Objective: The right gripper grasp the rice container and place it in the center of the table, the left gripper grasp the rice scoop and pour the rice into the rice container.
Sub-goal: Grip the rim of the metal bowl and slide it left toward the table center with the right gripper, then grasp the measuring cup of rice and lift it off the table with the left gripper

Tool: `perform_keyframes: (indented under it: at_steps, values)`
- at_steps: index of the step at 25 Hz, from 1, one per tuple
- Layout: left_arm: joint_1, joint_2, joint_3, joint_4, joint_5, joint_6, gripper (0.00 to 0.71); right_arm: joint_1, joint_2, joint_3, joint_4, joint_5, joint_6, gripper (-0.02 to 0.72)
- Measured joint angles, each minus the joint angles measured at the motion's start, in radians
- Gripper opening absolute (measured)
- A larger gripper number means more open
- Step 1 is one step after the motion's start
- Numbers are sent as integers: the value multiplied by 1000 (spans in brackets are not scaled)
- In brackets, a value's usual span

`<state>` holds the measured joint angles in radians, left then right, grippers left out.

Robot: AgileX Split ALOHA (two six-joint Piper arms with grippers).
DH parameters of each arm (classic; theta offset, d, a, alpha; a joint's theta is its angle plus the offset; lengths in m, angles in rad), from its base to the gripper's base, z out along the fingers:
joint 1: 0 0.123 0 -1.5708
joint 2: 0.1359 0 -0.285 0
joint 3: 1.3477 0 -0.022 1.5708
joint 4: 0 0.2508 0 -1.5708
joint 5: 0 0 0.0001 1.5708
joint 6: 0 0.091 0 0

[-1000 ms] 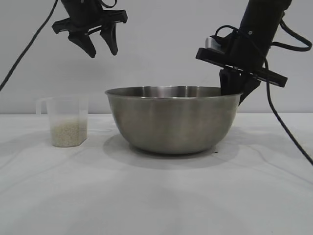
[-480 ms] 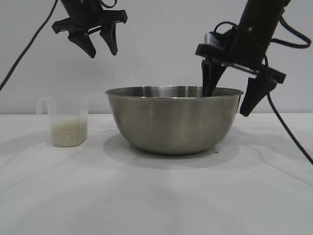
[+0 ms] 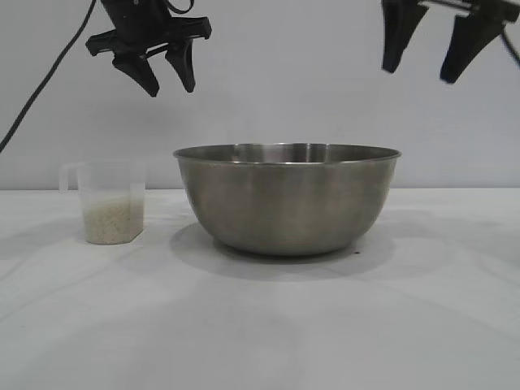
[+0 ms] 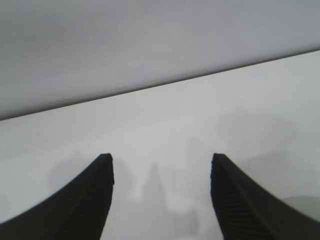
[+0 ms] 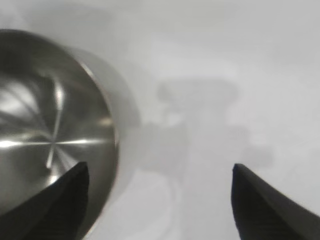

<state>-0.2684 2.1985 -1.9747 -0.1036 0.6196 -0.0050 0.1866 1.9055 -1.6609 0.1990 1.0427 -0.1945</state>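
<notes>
The rice container (image 3: 288,197), a big steel bowl, stands alone in the middle of the white table (image 3: 260,325); the right wrist view looks down into it (image 5: 50,130). My right gripper (image 3: 420,75) hangs open high above the bowl's right rim, holding nothing (image 5: 160,167). The rice scoop (image 3: 110,201), a clear plastic cup with rice (image 3: 114,219) in its lower part, stands on the table left of the bowl. High above the gap between scoop and bowl my left gripper (image 3: 171,87) is open and empty, and its wrist view shows only bare table between the fingers (image 4: 162,157).
A plain grey wall (image 3: 284,89) runs behind the table. Black cables hang from both arms, one (image 3: 45,77) at the far left. Bare tabletop lies in front of the bowl and to its right.
My right gripper let go of the bowl's right rim, opened wide and rose well clear above it. The bowl, the scoop and the left gripper have stayed put.
</notes>
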Motion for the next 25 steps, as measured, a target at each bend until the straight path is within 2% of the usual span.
perform_keyframes:
  at_steps: [4,10,13,16,20,25]
  values:
    - [0,-2,0,6,0,0,413,-7,-64,242,-2,-181,-2,543]
    - [0,-6,0,15,0,0,413,-7,-347,657,-39,-557,-6,543]
    - [0,-6,0,15,0,0,413,-8,-554,791,-46,-635,-10,543]
    - [0,-6,0,15,0,0,413,-8,-752,870,-48,-605,-10,543]
    - [0,-6,0,15,0,0,413,-8,-1012,931,-52,-453,-10,543]
    - [0,-6,0,15,0,0,413,-8,-1288,1043,-70,-303,-10,543]
